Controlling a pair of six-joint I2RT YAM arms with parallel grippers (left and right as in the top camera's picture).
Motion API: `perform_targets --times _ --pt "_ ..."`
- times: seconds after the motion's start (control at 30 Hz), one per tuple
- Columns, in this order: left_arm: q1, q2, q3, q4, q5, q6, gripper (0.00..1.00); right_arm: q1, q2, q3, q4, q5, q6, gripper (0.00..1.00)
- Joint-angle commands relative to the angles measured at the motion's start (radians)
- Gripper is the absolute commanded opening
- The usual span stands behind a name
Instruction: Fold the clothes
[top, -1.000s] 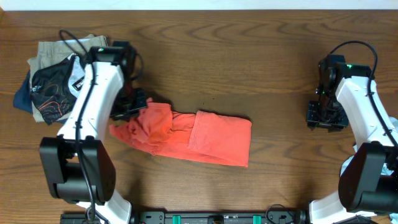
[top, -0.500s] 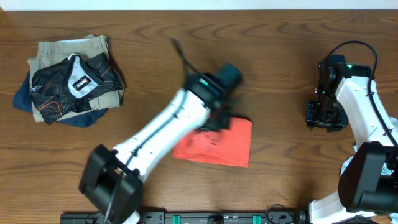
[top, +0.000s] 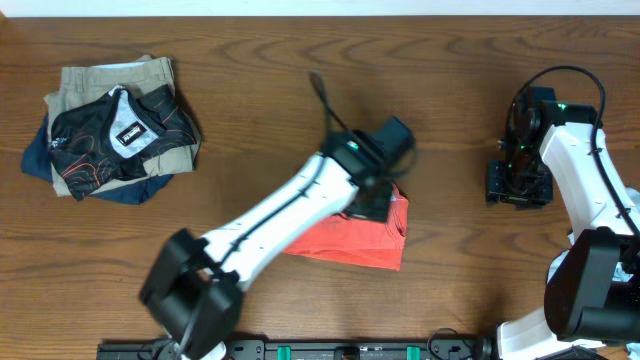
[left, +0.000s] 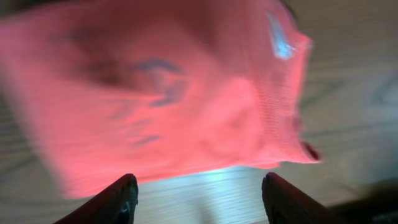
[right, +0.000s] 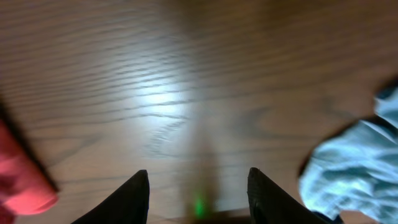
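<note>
Folded coral-red cotton T-shirt (top: 345, 238) on brown wooden table (top: 300, 80)
Just beyond left gripper (left: 200, 198), fingers spread wide, empty; well apart from right gripper (right: 198, 190), likewise open, empty.

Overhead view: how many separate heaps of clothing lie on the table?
3: the coral-red T-shirt at the centre, partly under the left arm, a stacked pile at the far left, and light-blue cloth at the far right, partly under the right arm. Others may be hidden.

Your left arm (top: 290, 210) and right arm (top: 592, 185) are smooth white shells on black joints and bases, each trailing a thin black cable (top: 322, 98) near the wrist. A green light (top: 560, 106) glows on the right arm. The left gripper (left: 199, 177) and right gripper (right: 198, 172) have plain black fingers.
</note>
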Motion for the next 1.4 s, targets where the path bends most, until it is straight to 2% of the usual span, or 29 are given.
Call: perform_targets --times 0.0,0.13,0.27,0.37,0.47,0.57,0.67,0.7,0.73,0.77,0.8,0.83,1.0,1.17,1.23,1.3,1.37 --pt "0.105 -0.101 0.013 -0.037 -0.071 0.030 0.69 -0.002 -0.020 -0.003 0.009 -0.127 -0.082 0.52" --pt "0.229 -0.122 0.013 -0.073 -0.070 0.042 0.77 0.010 -0.019 -0.006 0.019 -0.328 -0.191 0.54" --pt "0.324 -0.115 -0.001 -0.096 -0.052 0.043 0.77 0.045 -0.019 -0.034 0.018 -0.528 -0.272 0.55" --pt "0.367 -0.114 -0.013 -0.106 -0.053 0.043 0.77 0.098 -0.019 -0.082 0.033 -0.552 -0.271 0.57" --pt "0.399 -0.114 -0.018 -0.110 -0.053 0.048 0.78 0.164 -0.019 -0.155 0.085 -0.616 -0.271 0.67" --pt "0.430 -0.113 -0.021 -0.109 -0.054 0.058 0.79 0.231 -0.019 -0.232 0.179 -0.728 -0.260 0.67" --pt "0.452 -0.113 -0.021 -0.110 -0.053 0.059 0.80 0.294 -0.019 -0.296 0.290 -0.753 -0.172 0.66" --pt "0.457 -0.113 -0.021 -0.111 -0.053 0.062 0.80 0.316 -0.019 -0.314 0.327 -0.753 -0.138 0.64" --pt "0.458 -0.113 -0.021 -0.113 -0.053 0.064 0.80 0.334 -0.019 -0.327 0.355 -0.753 -0.114 0.55" --pt "0.459 -0.113 -0.021 -0.114 -0.053 0.065 0.80 0.350 -0.019 -0.336 0.371 -0.753 -0.098 0.37" --pt "0.459 -0.113 -0.021 -0.115 -0.053 0.066 0.80 0.366 -0.019 -0.339 0.372 -0.753 -0.090 0.14" --pt "0.459 -0.112 -0.021 -0.117 -0.053 0.066 0.80 0.378 -0.019 -0.339 0.362 -0.765 -0.090 0.01" --pt "0.459 -0.112 -0.024 -0.117 -0.053 0.065 0.80 0.386 -0.022 -0.336 0.234 -0.869 -0.092 0.01" --pt "0.459 -0.112 -0.027 -0.117 -0.053 0.065 0.80 0.396 -0.021 -0.338 0.100 -0.808 -0.148 0.02" --pt "0.459 -0.112 -0.027 -0.118 -0.053 0.065 0.81 0.412 -0.021 -0.342 0.054 -0.764 -0.148 0.05" --pt "0.459 -0.112 -0.027 -0.118 -0.053 0.065 0.81 0.426 -0.021 -0.342 0.034 -0.811 -0.148 0.08" --pt "0.459 -0.112 -0.027 -0.117 -0.053 0.065 0.81 0.440 -0.021 -0.342 0.035 -0.923 -0.148 0.05"
